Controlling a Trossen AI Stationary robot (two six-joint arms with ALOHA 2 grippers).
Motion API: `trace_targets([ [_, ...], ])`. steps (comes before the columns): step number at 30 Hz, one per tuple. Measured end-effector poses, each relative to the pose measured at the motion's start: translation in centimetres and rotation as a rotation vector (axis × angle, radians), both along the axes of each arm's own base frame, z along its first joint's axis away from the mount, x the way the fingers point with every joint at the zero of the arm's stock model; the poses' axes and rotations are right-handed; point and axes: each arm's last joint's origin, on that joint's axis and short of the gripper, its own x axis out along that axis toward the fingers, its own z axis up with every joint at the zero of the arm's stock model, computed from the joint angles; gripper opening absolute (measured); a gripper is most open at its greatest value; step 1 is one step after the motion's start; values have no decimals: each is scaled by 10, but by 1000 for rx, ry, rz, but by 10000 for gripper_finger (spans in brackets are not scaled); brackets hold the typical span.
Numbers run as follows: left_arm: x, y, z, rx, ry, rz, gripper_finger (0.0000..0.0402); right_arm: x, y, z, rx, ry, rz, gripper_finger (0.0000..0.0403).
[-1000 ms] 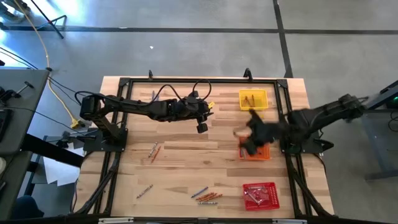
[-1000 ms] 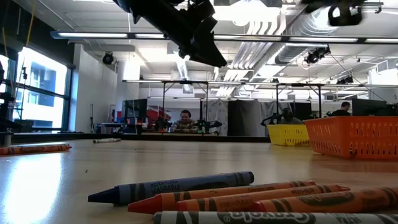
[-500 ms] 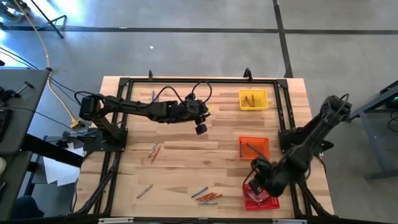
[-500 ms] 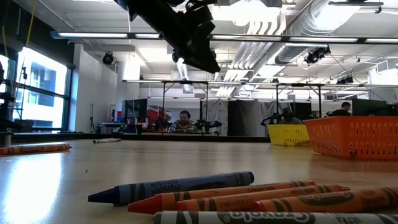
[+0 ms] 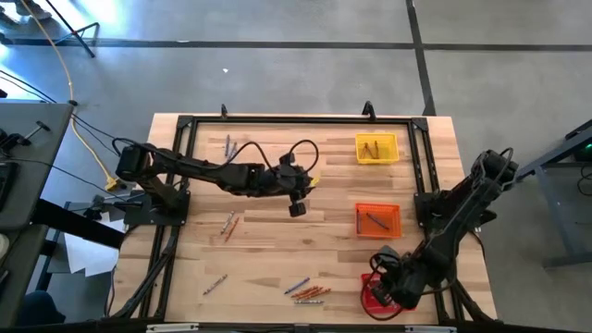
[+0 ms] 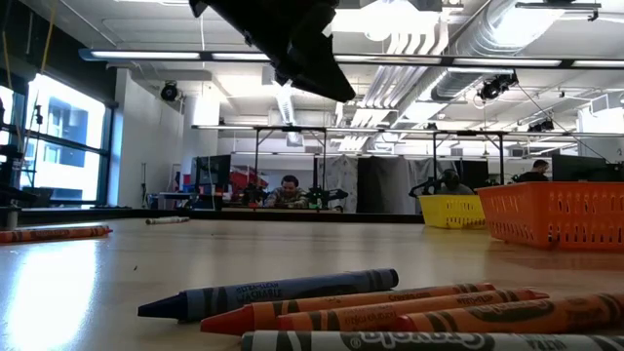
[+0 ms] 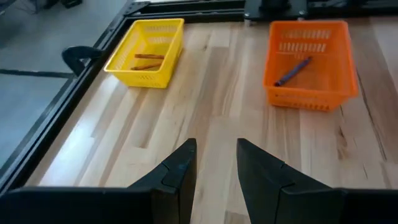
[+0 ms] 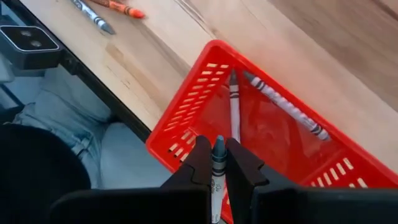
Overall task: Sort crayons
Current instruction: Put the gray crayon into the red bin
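Grey crayon point(image 8: 218, 163) stands pinched between the right fingers point(image 8: 200, 163), above the red tray point(image 8: 205, 74).

High view: overhead, straight down on the whole table point(image 5: 277, 250).
Low view: table-top height, close to the crayons point(image 6: 409, 312), facing the room.
Left wrist view: forward over yellow tray point(image 7: 147, 53) and orange tray point(image 7: 311, 65).
Right wrist view: close above red tray point(image 8: 205, 93).
Shared: trays, crayons, tabletop.
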Motion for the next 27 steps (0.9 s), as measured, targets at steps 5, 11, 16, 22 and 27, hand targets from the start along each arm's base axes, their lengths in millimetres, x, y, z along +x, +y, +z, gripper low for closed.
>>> trace_targets([
  [5,-2,-7,-2,44,37,-2,100,1,-1,0,-31,-38,-24,7],
  [11,-3,-9,-2,55,44,5,100,2,-2,0,-69,-88,-50,15],
  [16,-3,-8,-2,62,43,15,100,3,-2,0,-72,-87,-51,30],
  [22,-3,-8,-2,62,43,15,100,3,0,-5,-71,-60,-41,41],
  [27,-3,-8,-2,62,42,15,100,3,2,-8,-51,-15,-35,55],
])
